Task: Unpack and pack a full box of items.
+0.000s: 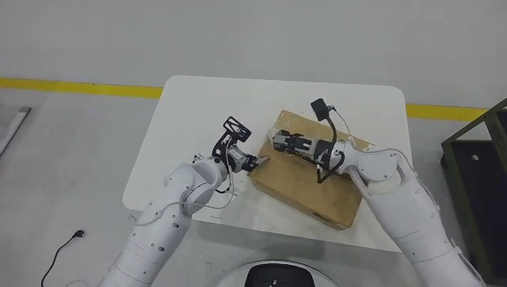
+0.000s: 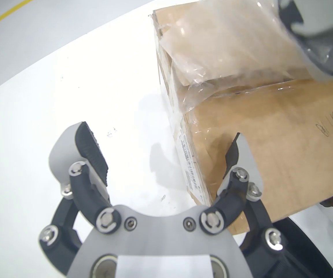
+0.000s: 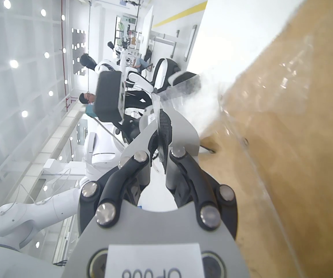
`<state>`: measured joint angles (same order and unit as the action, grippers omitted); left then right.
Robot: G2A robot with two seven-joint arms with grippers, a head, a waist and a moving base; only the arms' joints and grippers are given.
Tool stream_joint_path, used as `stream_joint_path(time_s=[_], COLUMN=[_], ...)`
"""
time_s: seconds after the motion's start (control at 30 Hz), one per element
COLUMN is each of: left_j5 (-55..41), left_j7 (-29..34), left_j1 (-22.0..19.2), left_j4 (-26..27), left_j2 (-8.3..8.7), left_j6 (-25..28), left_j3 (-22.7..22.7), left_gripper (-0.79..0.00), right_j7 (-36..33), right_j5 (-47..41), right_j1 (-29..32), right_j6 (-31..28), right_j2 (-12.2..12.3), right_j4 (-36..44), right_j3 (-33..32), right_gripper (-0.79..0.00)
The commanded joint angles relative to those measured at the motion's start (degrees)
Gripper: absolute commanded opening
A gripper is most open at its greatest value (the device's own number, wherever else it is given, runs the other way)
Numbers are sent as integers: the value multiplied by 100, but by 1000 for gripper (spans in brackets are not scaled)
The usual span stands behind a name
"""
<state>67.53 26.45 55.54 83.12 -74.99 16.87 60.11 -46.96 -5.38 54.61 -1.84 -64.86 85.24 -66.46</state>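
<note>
The white table (image 1: 190,128) carries the cardboard box (image 1: 309,180), which sits turned at an angle, flaps closed. That suggests unpacking has barely begun.

At the box's left corner hangs the left gripper (image 1: 252,162). In its own wrist view the left gripper (image 2: 162,137) has its jaws wide apart and grips nothing. One finger (image 2: 92,146) stands over bare table (image 2: 68,73) just beside the box, and the other finger (image 2: 237,154) sits over the box's top face (image 2: 270,146) near the edge. My reading is that it straddles this corner so it can pin the carton down, so the carton doesn't slide or lift when the seal is pulled.

On top of the box, toward its far left end, is the right gripper (image 1: 279,141). Its wrist view shows the right gripper (image 3: 159,108) with its jaws pressed together on a strip of clear tape (image 3: 201,99). The strip runs from the fingertips down to the box (image 3: 285,117). Seen from the left wrist, that tape (image 2: 221,38) is lifted off the cardboard in a crinkled sheet rising toward the right gripper (image 2: 314,15), while its lower end clings along the flap seam. The grip is probably there to peel the seal away so the flaps can open. The film looks thin and stretchy, so it may tear before it comes free.

Count: one table, one box, one tape strip and two grippers. The box's contents are hidden.
</note>
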Motion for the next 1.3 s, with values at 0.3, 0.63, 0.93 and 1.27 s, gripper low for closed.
stream_joint_path(time_s=[0.3, 0.63, 0.93, 1.27], left_j5=[31, 56, 56, 56], left_j7=[58, 77, 77, 77], left_j1=[62, 136, 136, 136], left_j4=[87, 262, 262, 262], left_j2=[5, 9, 9, 9], left_j6=[11, -14, -14, -14], left_j3=[15, 34, 34, 34], left_gripper=[0, 0, 0, 0], right_j7=[91, 128, 174, 200], right_j5=[335, 977, 1053, 1156], right_j1=[1164, 1332, 1302, 1151], right_j6=[492, 727, 723, 1361], right_j2=[226, 303, 305, 272], right_j4=[954, 1200, 1225, 875], right_j3=[-851, -974, -973, -703], right_gripper=[-785, -785, -785, -785])
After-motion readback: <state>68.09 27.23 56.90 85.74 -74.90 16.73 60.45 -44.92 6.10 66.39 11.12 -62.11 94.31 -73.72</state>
